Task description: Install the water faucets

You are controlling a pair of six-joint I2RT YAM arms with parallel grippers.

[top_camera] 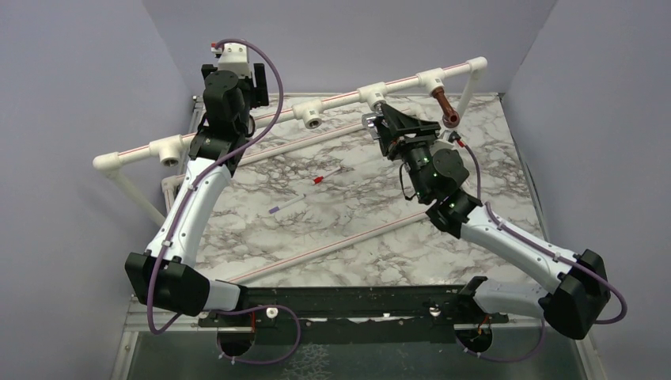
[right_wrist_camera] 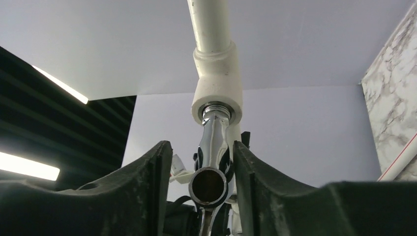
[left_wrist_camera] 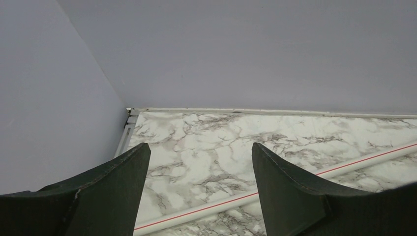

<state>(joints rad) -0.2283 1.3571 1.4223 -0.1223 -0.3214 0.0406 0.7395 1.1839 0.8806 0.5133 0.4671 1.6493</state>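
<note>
Right wrist view shows up close what the top view cannot. The chrome faucet [right_wrist_camera: 211, 147] has its end inside a white pipe socket [right_wrist_camera: 217, 93], and its round spout mouth faces the camera. The right hand [right_wrist_camera: 201, 147] has one finger on each side of it. A thin gap shows beside one finger, so this hand is loose and not squeezing.

Only the top external view shows the whole bench [top_camera: 356, 229] and the long white pipe [top_camera: 340, 99] held up across the back. There the reddish-brown faucet [top_camera: 445, 107] hangs from the next socket, just right of the chrome one. Two more sockets [top_camera: 312, 119] further left show dark round mouths. Two thin sticks [top_camera: 320, 180] lie in the middle of the bench, one red-tipped, one purple-tipped.

Left wrist view shows the left hand [left_wrist_camera: 199, 147] spread wide, with only bench between its fingers. It points at the back left corner, and a thin pipe [left_wrist_camera: 275, 189] with a red line lies below it.
</note>
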